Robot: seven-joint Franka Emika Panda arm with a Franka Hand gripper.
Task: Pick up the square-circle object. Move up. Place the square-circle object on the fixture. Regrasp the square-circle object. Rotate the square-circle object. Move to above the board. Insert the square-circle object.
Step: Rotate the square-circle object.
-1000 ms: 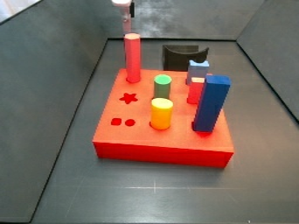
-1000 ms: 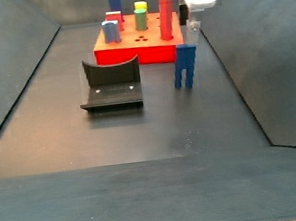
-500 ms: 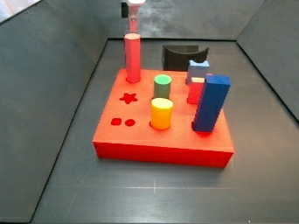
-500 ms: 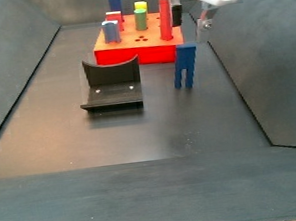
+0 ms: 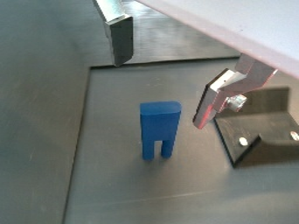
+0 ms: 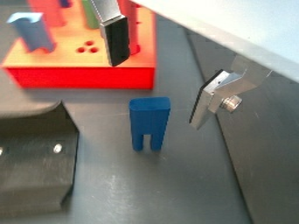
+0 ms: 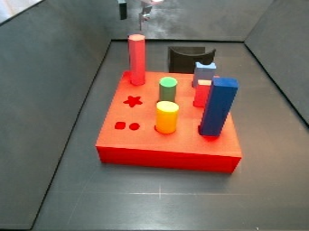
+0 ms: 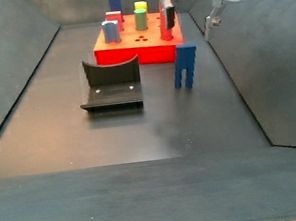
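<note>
The square-circle object (image 8: 185, 66), a small dark-blue peg with a slotted lower end, stands upright on the dark floor beside the board's (image 8: 130, 53) corner. It shows in both wrist views (image 5: 159, 130) (image 6: 149, 123). My gripper (image 5: 170, 74) (image 6: 163, 72) hangs open above it, one finger on each side and nothing between them. In the side views the gripper (image 8: 208, 15) (image 7: 135, 8) sits at the frame's upper edge. The fixture (image 8: 112, 84) (image 7: 187, 57) rests on the floor, apart from the peg. In a side view the peg is hidden behind the board's pegs.
The red board (image 7: 169, 144) carries a tall red cylinder (image 7: 137, 59), a tall blue prism (image 7: 219, 106), a green peg (image 7: 167, 89), a yellow peg (image 7: 167, 116) and a light-blue piece (image 7: 205, 68). Sloped dark walls enclose the floor on both sides.
The gripper has turned in place above the peg. The blue peg, board and fixture have stayed in place.
</note>
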